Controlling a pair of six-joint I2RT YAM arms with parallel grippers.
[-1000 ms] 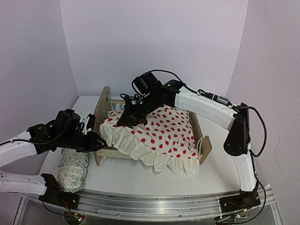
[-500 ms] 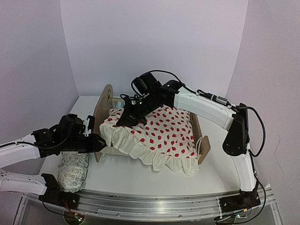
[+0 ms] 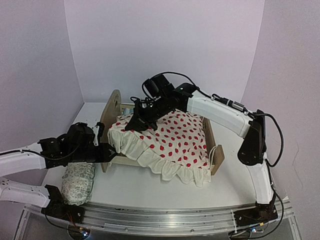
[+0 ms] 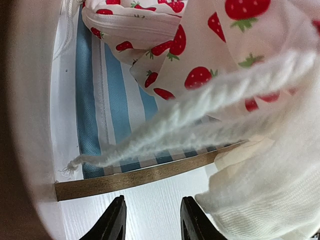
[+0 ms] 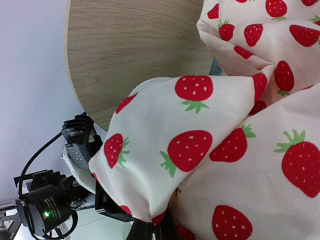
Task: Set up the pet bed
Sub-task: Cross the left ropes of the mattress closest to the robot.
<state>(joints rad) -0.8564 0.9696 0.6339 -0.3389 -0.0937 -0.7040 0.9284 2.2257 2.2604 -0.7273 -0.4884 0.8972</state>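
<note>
Near pet bed (image 3: 112,104) head, right gripper (image 3: 130,124) still pinches blanket (image 3: 175,137); left gripper (image 3: 111,154) parted, empty, edged closer to bedside.

Matt, light plywood with fine visible grain forms the pet bed (image 5: 140,50); its mattress (image 4: 95,115) is coarse-woven blue-and-white striped cloth. The blanket (image 3: 175,140) is soft cream cloth (strawberry-printed, ruffle-edged) beside a twisted white yarn cord (image 4: 200,115). The white bench (image 3: 140,192) looks smooth.

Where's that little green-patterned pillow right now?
The pillow lies at the table's near left in the overhead view, beside the bed's headboard, close to the left arm.
</note>
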